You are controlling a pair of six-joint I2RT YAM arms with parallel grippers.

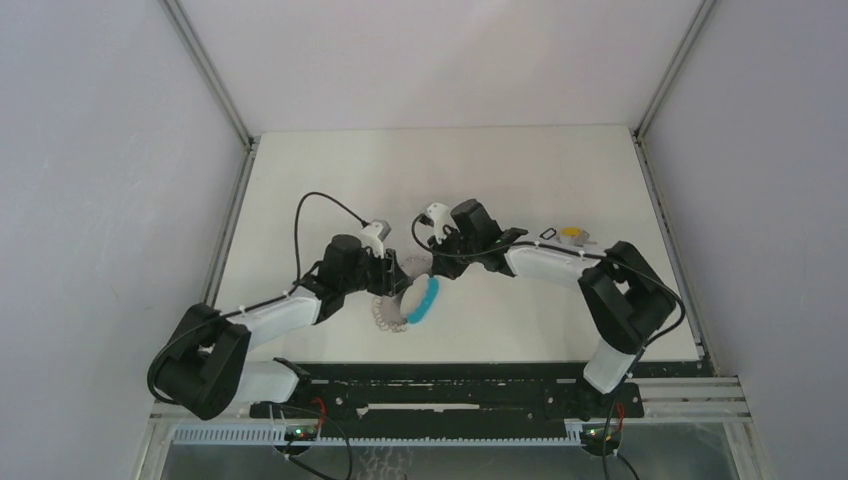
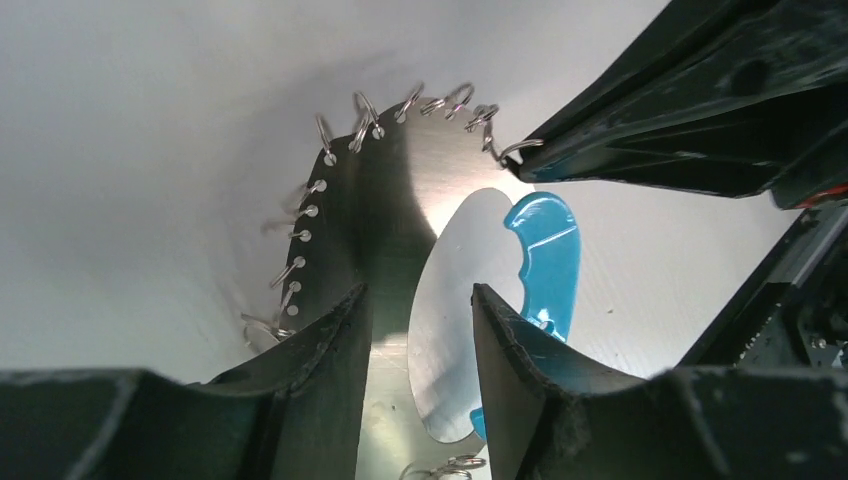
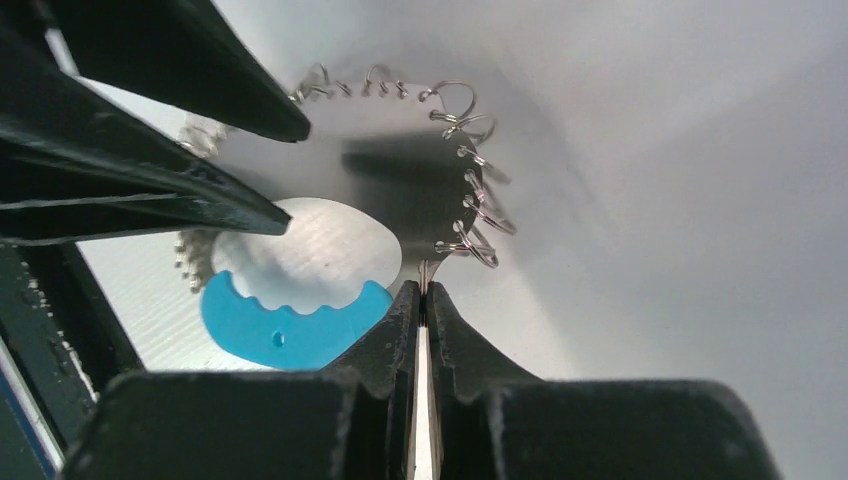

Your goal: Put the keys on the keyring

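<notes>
The keyring (image 1: pixel 395 312) is a silvery metal disc with small wire rings round its rim and a light blue curved band (image 1: pixel 422 298). It hangs tilted just above the table between both arms. My left gripper (image 2: pixel 415 292) is open across the disc's metal band (image 2: pixel 385 230), one finger at the outer rim and one at the oval hole. My right gripper (image 3: pixel 424 288) is shut on one small rim ring (image 3: pixel 428 268); its tip (image 2: pixel 530 160) also shows in the left wrist view. The keys, a yellow piece (image 1: pixel 571 232) and a black loop (image 1: pixel 548 234), lie on the table at the right.
The white table (image 1: pixel 300 180) is walled by grey panels left and right. A black rail (image 1: pixel 450 385) runs along the near edge by the arm bases. The left arm's fingers (image 3: pixel 200 100) cross the upper left of the right wrist view.
</notes>
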